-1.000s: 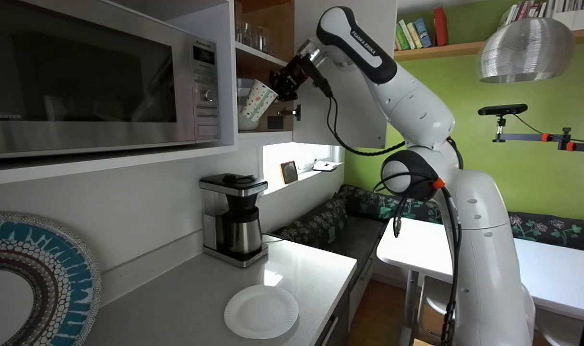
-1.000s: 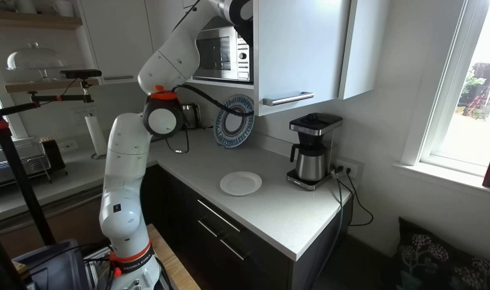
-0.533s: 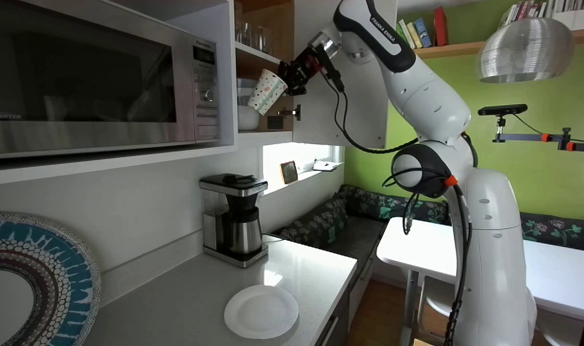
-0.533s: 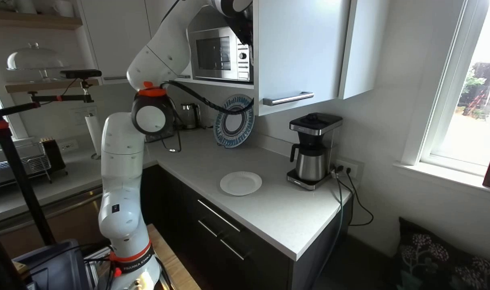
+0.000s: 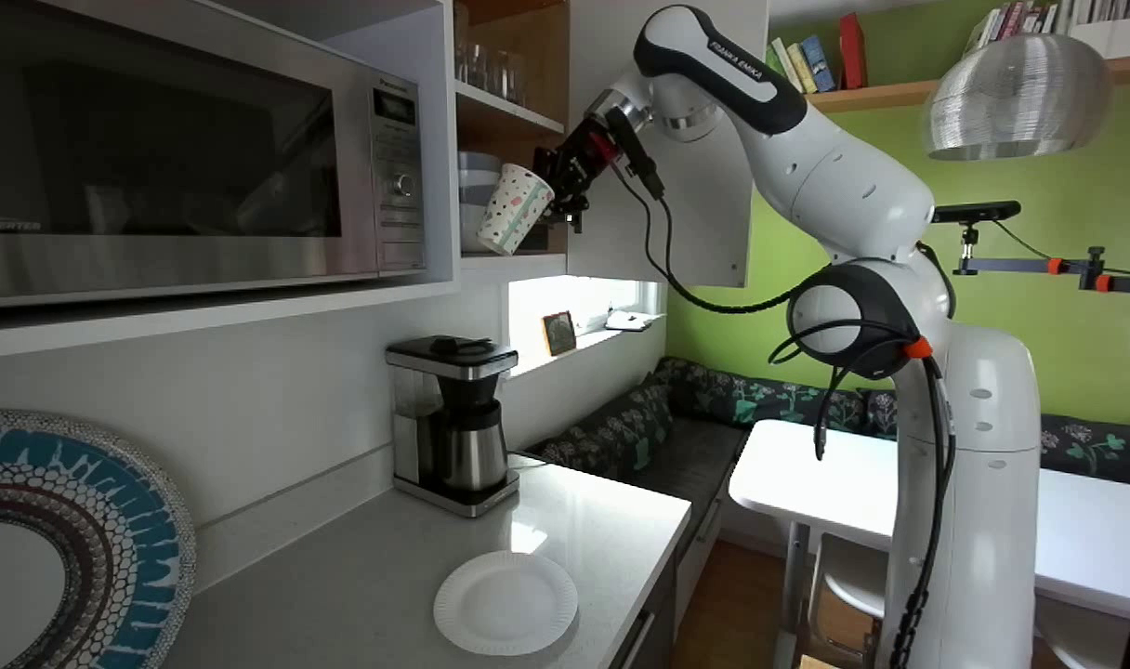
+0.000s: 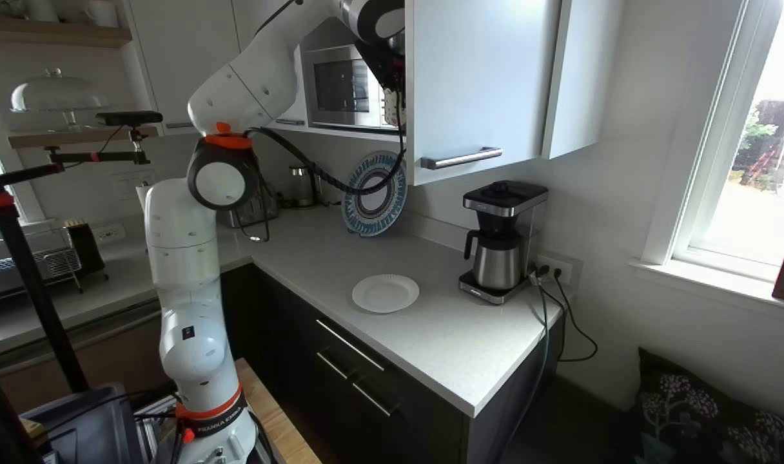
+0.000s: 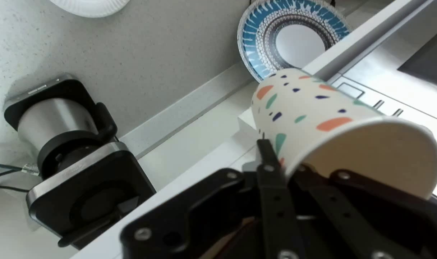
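A white paper cup (image 5: 517,210) with coloured specks hangs tilted in front of the open cupboard, and my gripper (image 5: 550,186) is shut on its wall near the rim. In the wrist view, one finger (image 7: 264,153) lies along the outside of the cup (image 7: 297,104), whose mouth faces the camera. The other finger runs toward the cup's inside, its tip hidden. Only a sliver of the cup (image 6: 392,106) shows in an exterior view, beside the cupboard door. Below, on the counter, lies a white paper plate (image 5: 505,604).
The cupboard door (image 5: 663,167) stands open beside the gripper. Stacked bowls (image 5: 477,178) and glasses (image 5: 491,72) occupy the cupboard shelves. A microwave (image 5: 400,186) adjoins it. On the counter are a coffee maker (image 5: 458,427) and a large patterned plate (image 6: 374,193).
The arm has drawn back from the cupboard, carrying the cup outward. The cup first rose, then came lower over the last half second. The grip has stayed the same.
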